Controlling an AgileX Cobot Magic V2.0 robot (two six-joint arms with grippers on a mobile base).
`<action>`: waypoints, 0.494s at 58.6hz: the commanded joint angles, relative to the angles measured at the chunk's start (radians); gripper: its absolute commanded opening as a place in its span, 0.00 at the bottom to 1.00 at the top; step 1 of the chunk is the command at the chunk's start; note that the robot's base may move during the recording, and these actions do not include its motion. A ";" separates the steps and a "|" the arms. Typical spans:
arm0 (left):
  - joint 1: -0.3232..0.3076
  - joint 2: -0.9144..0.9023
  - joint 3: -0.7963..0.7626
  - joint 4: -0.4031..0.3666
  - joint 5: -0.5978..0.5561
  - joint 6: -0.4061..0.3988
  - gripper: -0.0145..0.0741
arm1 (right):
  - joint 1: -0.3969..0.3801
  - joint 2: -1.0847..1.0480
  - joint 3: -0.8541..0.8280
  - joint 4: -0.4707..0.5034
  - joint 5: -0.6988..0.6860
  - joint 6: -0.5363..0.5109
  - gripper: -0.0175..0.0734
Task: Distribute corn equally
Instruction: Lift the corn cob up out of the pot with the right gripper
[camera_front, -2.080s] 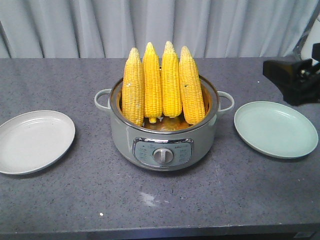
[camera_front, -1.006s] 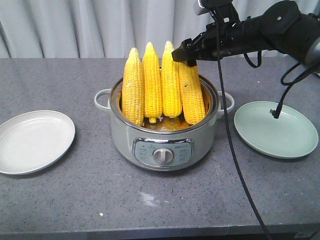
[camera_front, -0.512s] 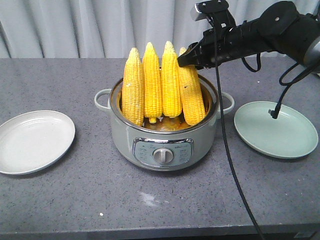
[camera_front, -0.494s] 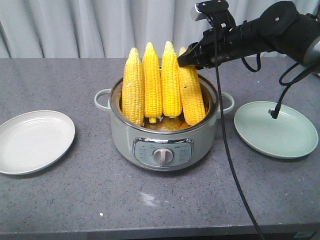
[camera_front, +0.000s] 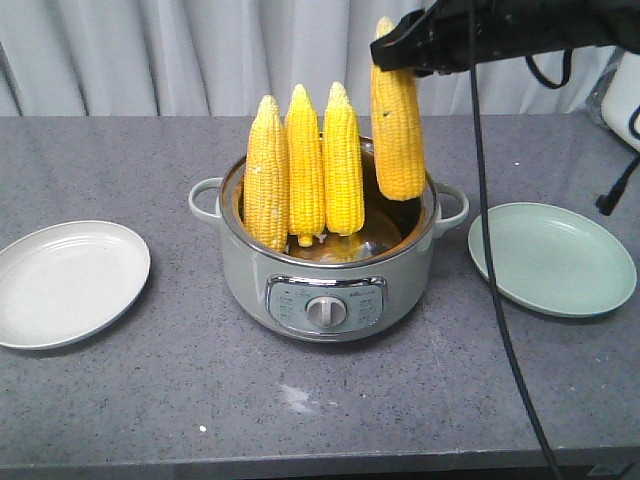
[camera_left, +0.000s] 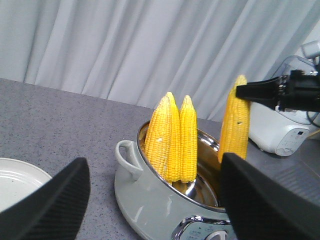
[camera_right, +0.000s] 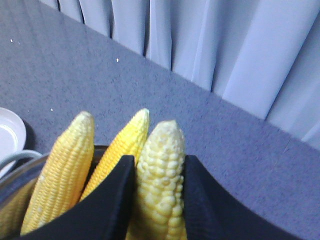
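The speckled grey countertop (camera_front: 120, 150) is flat and matte, and it runs back to a pleated pale curtain (camera_front: 150, 50). At its middle sits the cooker (camera_front: 250, 280), a round pale-green pot with a shiny metal rim, two loop handles and a front dial. Left of the cooker, well apart, lies a shallow white plate (camera_front: 70, 280). Right of it, just beyond the handle, lies a shallow green plate (camera_front: 550, 260). Bare counter lies between each plate and the cooker.

Three cobs (camera_front: 305, 170) stand upright inside the cooker along its left and back wall. They are tapered and rowed with yellow kernels. The right part of the shiny bowl is open. The held cob (camera_front: 397, 130) hangs point-up above that right part, with its blunt end just above the rim.

The right gripper (camera_front: 400, 48) has its black fingers closed on both sides of that cob's paler tip. The left gripper (camera_left: 155, 200) waits left of the cooker with its ridged pads (camera_left: 45, 200) spread wide and nothing between them.
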 joint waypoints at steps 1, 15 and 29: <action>0.001 0.011 -0.032 -0.029 -0.043 0.003 0.76 | -0.007 -0.127 -0.035 0.033 -0.064 -0.003 0.19; 0.001 0.011 -0.032 -0.029 -0.043 0.003 0.76 | -0.007 -0.305 -0.035 -0.122 -0.026 0.092 0.19; 0.001 0.011 -0.032 -0.029 -0.043 0.004 0.76 | -0.007 -0.408 -0.035 -0.623 0.069 0.422 0.19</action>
